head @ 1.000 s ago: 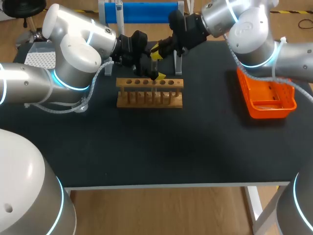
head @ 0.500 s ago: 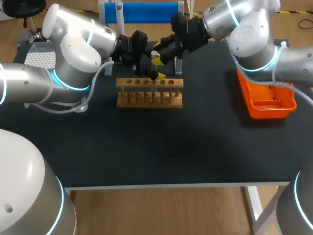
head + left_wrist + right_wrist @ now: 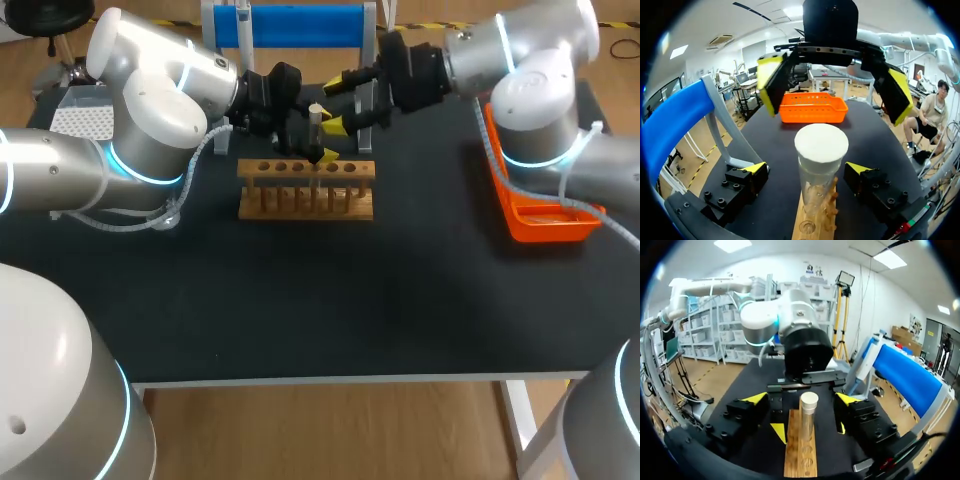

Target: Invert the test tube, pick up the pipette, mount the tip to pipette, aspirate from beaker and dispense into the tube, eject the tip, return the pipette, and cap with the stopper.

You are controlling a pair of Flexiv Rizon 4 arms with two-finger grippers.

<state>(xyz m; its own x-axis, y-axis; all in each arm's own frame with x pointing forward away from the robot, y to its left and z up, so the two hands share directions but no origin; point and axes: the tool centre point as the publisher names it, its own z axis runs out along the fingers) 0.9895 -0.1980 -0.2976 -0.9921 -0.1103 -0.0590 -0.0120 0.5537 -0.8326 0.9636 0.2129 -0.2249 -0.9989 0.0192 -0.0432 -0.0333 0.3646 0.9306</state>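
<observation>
A glass test tube (image 3: 316, 135) with a white stopper (image 3: 315, 109) on top stands upright in the wooden rack (image 3: 305, 190). My left gripper (image 3: 313, 148) is open around the tube's upper part; in the left wrist view the stoppered tube (image 3: 821, 150) stands between the yellow tips of my left gripper (image 3: 807, 170), which are apart from the glass. My right gripper (image 3: 335, 106) is open just right of the stopper, holding nothing. In the right wrist view the tube (image 3: 808, 416) stands just ahead of my right gripper (image 3: 801, 400).
An orange basket (image 3: 545, 205) sits at the right of the table, under my right arm. A stand with a blue bar (image 3: 290, 24) is at the far edge behind the rack. A white tip box (image 3: 78, 118) lies at the far left.
My right gripper has opened, let go of the stopper and drawn back to the right. The stopper stays on the tube. My left arm has not moved.
</observation>
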